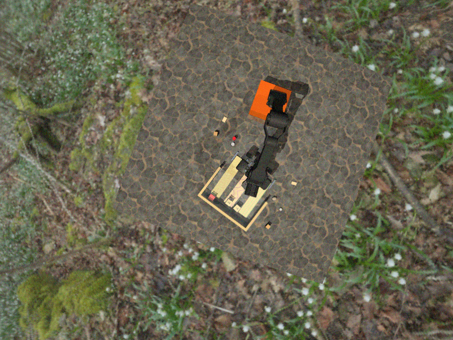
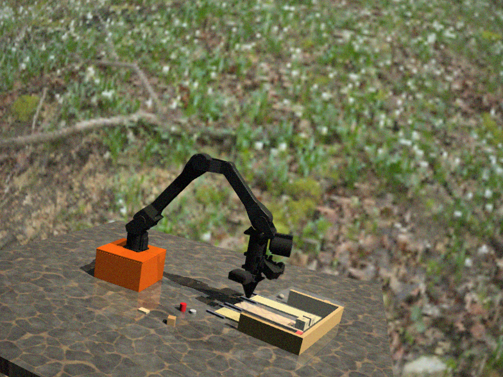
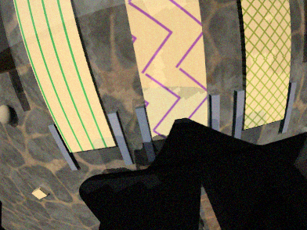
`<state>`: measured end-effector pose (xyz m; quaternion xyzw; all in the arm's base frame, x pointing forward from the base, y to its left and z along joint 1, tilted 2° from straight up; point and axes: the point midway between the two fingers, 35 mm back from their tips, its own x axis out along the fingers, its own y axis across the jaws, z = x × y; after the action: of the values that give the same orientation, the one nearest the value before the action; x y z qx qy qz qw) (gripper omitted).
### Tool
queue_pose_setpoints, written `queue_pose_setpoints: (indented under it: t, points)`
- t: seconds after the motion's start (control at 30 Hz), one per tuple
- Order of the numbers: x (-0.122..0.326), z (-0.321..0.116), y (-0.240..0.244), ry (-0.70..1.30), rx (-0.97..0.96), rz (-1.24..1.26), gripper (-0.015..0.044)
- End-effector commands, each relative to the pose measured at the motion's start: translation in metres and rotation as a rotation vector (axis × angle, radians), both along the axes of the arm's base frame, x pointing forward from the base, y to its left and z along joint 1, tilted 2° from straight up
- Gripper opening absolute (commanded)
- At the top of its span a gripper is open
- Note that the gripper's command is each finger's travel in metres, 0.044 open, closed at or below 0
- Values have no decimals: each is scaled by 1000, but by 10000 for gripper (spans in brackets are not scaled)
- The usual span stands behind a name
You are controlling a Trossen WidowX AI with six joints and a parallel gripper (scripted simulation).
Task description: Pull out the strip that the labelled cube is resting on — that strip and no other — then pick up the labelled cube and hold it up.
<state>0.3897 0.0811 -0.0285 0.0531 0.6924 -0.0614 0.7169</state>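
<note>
My gripper (image 2: 249,295) (image 3: 181,124) is shut and empty, its tips low over the near end of the zigzag strip (image 1: 238,188) (image 2: 265,311) (image 3: 172,59); contact cannot be told. The green-striped strip (image 1: 252,203) (image 2: 280,306) (image 3: 59,78) and the crosshatched strip (image 1: 227,176) (image 2: 227,313) (image 3: 266,59) lie on either side. One cream cube (image 1: 229,200) with dark marks is at the zigzag strip's far end. Another cream cube (image 1: 237,207) sits beside it, toward the striped strip. Their marks are too small to read. The arm hides part of the strips from above.
A three-sided wooden wall (image 1: 222,212) (image 2: 270,337) surrounds the far ends. A red block (image 1: 212,197) sits inside, by the crosshatched strip. Thin grey rails (image 3: 121,138) flank the near ends. A red cylinder (image 1: 234,138) (image 2: 183,307) and a tan cube (image 1: 215,133) (image 2: 171,320) stand outside.
</note>
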Motion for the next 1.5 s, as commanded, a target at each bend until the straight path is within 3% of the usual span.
queue_pose_setpoints:
  t: [0.0, 1.47]
  points:
    - [-2, -12, -2, 10, -7, -1, 0]
    - [-1, -30, -3, 10, -7, -1, 0]
